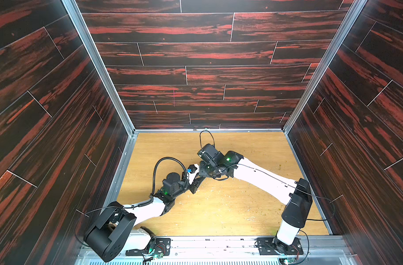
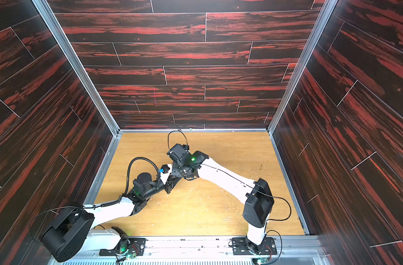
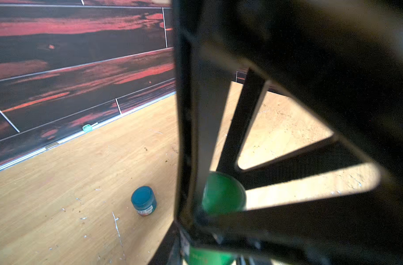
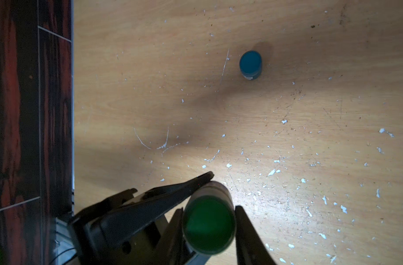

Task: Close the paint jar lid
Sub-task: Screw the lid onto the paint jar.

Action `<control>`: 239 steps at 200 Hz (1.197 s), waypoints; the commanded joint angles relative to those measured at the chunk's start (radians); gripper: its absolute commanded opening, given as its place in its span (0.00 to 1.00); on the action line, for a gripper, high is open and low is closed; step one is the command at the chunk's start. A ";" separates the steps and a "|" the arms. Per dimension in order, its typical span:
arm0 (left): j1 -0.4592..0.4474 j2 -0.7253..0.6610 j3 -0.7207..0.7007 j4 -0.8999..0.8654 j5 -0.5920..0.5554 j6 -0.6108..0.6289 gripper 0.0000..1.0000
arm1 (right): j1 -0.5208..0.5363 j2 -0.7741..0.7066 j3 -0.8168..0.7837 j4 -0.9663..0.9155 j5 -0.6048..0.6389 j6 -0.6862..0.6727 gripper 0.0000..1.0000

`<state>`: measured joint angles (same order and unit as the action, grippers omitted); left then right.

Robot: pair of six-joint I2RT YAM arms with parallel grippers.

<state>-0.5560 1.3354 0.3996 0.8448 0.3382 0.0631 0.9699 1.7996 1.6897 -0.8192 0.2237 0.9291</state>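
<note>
Right wrist view: the right gripper (image 4: 219,195) is clamped on the green lid (image 4: 208,221) and holds it up off the table (image 4: 287,114). The left gripper (image 1: 194,184) is closed too, pinching the paint jar (image 3: 206,257) by its body.

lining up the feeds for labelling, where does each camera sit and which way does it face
Top views: high over the front edge, facing down and toward the back wall; left arm and right arm show whole, meeting over the table.
Left wrist: on the left arm, facing the back wall across the table; blurred black fingers close up.
Right wrist: on the right arm, facing down; right gripper shut on the green jar.
Shared: both wrist views show the green jar and blue jar.
</note>
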 commanded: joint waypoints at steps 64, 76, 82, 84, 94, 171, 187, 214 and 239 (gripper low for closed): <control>-0.002 0.006 0.044 0.148 -0.043 0.000 0.21 | 0.015 0.035 0.010 -0.029 -0.078 0.062 0.07; -0.002 0.008 0.041 0.148 -0.037 0.003 0.20 | 0.012 0.028 0.009 -0.029 -0.076 0.048 0.14; -0.002 0.008 0.040 0.145 -0.032 0.005 0.20 | 0.010 0.023 0.010 -0.030 -0.072 0.035 0.18; -0.002 0.009 0.039 0.145 -0.031 0.005 0.20 | 0.009 0.022 0.011 -0.031 -0.070 0.032 0.20; -0.002 0.010 0.038 0.140 -0.022 0.007 0.20 | 0.004 0.013 0.016 -0.044 -0.058 0.011 0.27; -0.002 0.010 0.018 0.110 0.015 0.001 0.20 | -0.063 -0.143 0.001 -0.090 0.010 -0.143 0.56; -0.002 0.010 0.020 0.105 0.024 0.000 0.20 | -0.073 -0.165 -0.004 -0.084 0.005 -0.165 0.63; -0.002 0.000 0.022 0.088 0.054 -0.002 0.20 | -0.100 -0.215 -0.027 -0.057 0.000 -0.254 0.77; -0.002 -0.015 0.015 0.070 0.101 -0.002 0.20 | -0.128 -0.307 -0.100 0.037 0.017 -0.384 0.92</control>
<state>-0.5621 1.3533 0.4007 0.9112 0.3813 0.0593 0.8639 1.5719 1.6520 -0.8482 0.2218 0.6872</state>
